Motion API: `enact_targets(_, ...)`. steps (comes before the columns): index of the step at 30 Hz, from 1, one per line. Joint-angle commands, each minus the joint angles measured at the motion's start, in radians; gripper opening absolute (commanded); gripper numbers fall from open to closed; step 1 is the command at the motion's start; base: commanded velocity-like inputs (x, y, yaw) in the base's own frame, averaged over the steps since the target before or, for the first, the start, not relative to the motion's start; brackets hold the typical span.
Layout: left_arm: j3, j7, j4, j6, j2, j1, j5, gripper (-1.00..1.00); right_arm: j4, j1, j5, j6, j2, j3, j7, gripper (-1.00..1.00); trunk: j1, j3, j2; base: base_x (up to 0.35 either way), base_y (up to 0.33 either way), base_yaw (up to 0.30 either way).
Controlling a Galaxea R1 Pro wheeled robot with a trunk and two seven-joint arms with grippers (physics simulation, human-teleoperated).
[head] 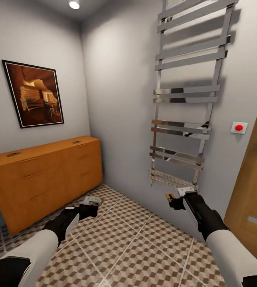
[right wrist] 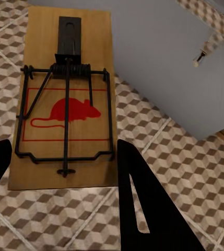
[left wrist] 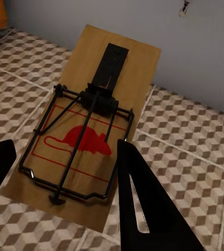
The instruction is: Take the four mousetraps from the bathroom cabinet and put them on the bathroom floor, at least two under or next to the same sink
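Left gripper (left wrist: pixel 65 172): closed on a flat tan wooden mousetrap (left wrist: pixel 85 125).
Right gripper (right wrist: pixel 65 172): gripped another flat tan wooden mousetrap (right wrist: pixel 65 104).
Print: red mouse picture, no words.
Below: brown cube-pattern floor tiles (head: pixel 136 247).

No readable text, numbers or brand names anywhere. Only printed marks: a red mouse silhouette inside a red outline on the mousetrap (left wrist: pixel 85 138) in the left wrist view, and the same red mouse sign on the second mousetrap (right wrist: pixel 67 104) in the right wrist view.
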Motion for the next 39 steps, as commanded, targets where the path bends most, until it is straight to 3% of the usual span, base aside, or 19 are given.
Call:
enact_targets(1, -0.006, -0.001, -0.002, 0.006, 0.001, 0.000, 0.005, -1.00, -0.001, -0.001, 0.002, 0.005, -0.001, 0.003, 0.001, -1.00, 0.000, -0.002, -0.001, 0.000, 0.000, -0.269)
enact_targets(39, -0.005, 0.001, -0.001, 0.005, 0.001, 0.000, 0.007, -1.00, -0.001, -0.001, -0.001, 0.005, 0.000, 0.002, 0.004, -1.00, 0.000, -0.014, -0.001, 0.000, 0.000, -0.253)
